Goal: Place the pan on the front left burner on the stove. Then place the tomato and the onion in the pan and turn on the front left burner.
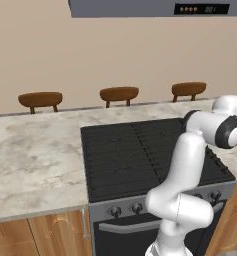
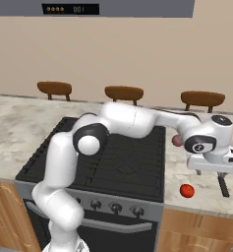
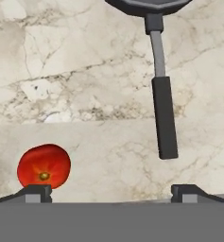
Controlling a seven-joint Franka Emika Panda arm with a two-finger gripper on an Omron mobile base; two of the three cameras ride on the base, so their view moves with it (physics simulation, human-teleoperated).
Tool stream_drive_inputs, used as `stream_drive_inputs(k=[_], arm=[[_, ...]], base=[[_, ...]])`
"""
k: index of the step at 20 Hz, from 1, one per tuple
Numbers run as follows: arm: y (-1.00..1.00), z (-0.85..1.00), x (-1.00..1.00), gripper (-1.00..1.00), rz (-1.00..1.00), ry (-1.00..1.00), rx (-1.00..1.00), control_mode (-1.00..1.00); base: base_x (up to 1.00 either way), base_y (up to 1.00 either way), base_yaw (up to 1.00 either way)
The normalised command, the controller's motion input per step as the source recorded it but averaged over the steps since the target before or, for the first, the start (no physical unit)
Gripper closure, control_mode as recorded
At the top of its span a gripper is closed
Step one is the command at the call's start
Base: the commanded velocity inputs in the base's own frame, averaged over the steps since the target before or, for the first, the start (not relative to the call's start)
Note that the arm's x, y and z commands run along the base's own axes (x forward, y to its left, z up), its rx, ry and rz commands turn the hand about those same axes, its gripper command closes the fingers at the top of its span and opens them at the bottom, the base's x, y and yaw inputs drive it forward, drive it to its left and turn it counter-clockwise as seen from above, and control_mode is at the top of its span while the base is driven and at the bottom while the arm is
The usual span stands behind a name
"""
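Glossy round tomato (image 3: 43, 166) on veined marble counter (image 3: 85, 71)

Rendered home kitchen, black stove (image 1: 140, 150) with knobs and oven handle, marble bench (image 1: 35, 160) over wooden cabinets (image 1: 40, 235), range hood (image 1: 155, 7) above, three wooden stools (image 1: 119, 94) behind

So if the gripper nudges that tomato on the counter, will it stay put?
Probably not. The tomato is a smooth round ball resting loose on the flat marble counter, so a sideways touch would likely send it rolling. Its glossy skin may also slip between the fingers. The open gripper should close squarely across it.
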Motion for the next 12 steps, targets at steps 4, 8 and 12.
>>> stream_drive_inputs(k=[4,8,12], arm=[[-0.11,-0.23,0.11,-1.00,0.00,0.00,-0.04,-1.00],[-0.08,-0.20,0.09,-1.00,0.00,0.00,-0.02,-1.00],[-0.12,-0.17,0.12,-1.00,0.00,0.00,-0.02,-1.00]], base=[[0.00,0.00,0.00],[0.00,0.00,0.00],[0.00,0.00,0.00]])
